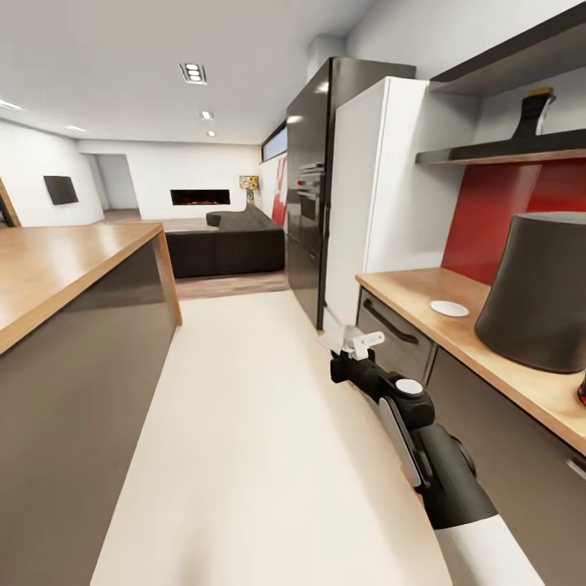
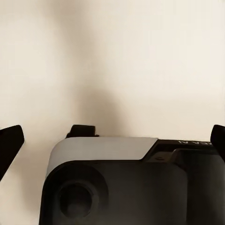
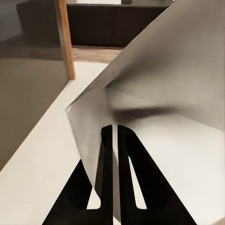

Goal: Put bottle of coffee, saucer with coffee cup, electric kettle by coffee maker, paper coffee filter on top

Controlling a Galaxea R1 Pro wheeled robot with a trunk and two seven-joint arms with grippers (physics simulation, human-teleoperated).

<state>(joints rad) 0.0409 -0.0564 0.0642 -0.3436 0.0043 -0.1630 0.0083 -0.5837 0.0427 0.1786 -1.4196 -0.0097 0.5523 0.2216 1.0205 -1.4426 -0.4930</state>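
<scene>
My right gripper [image 3: 112, 131] is shut on the white paper coffee filter [image 3: 154, 84], which fans out past the black fingers. In the head view that gripper [image 1: 346, 360] holds the filter [image 1: 364, 342] over the floor, just in front of the kitchen countertop [image 1: 423, 289]. On the countertop stand the dark tapered coffee maker [image 1: 537, 293] and, left of it, the white saucer [image 1: 449, 308]. The black bottle of coffee [image 1: 533, 114] stands on the kitchen shelf [image 1: 496, 153] above. My left gripper [image 2: 114, 136] is open, with its fingers wide apart over the robot's own body.
A thicker dark board [image 1: 521, 57] hangs above the shelf. A white fridge [image 1: 382, 187] and a black oven tower [image 1: 313, 179] stand beyond the countertop. A wooden-topped island [image 1: 57, 268] runs along the left. Pale floor [image 1: 244, 423] lies between them.
</scene>
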